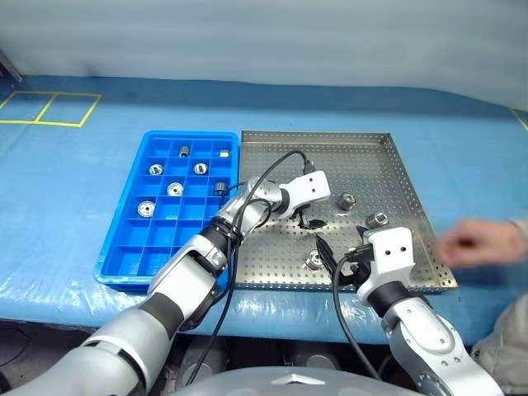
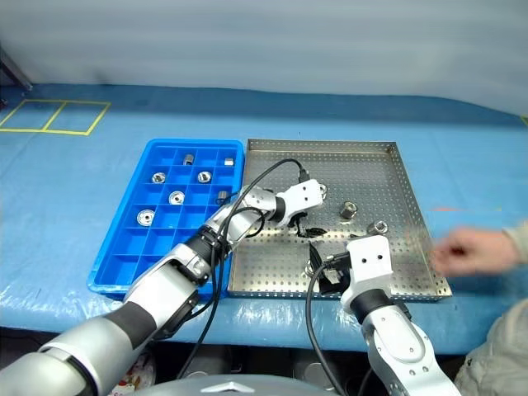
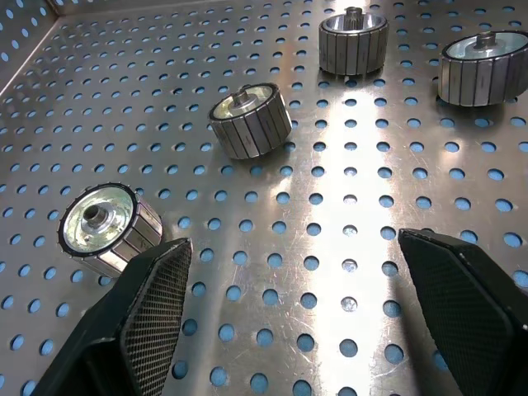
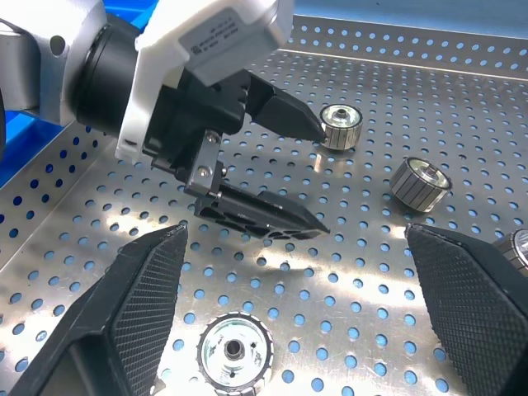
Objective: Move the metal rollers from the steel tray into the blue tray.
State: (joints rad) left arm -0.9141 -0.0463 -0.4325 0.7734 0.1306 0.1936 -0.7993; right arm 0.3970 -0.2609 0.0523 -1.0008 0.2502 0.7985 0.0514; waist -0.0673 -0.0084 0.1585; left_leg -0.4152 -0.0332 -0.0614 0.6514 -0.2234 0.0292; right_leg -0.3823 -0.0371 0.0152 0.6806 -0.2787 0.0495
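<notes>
The steel tray (image 1: 388, 161) holds several metal rollers: one (image 1: 346, 200) mid-tray, one (image 1: 378, 219) to its right, and one (image 1: 314, 261) near the front rim. My left gripper (image 1: 310, 218) hovers low over the tray's perforated floor, open and empty. In the left wrist view, one roller (image 3: 103, 227) lies beside one finger (image 3: 148, 322) and another roller (image 3: 249, 120) lies further ahead. My right gripper (image 4: 294, 235) is open near the front rim, with a roller (image 4: 235, 353) on the floor between its fingers. The blue tray (image 1: 124, 247) holds several rollers (image 1: 175, 189) in its compartments.
A person's hand (image 1: 478, 243) hovers just past the steel tray's right rim. The two trays stand side by side on a blue-covered table (image 1: 74, 181). My two grippers are close together, the left gripper (image 4: 322, 181) right ahead of the right one.
</notes>
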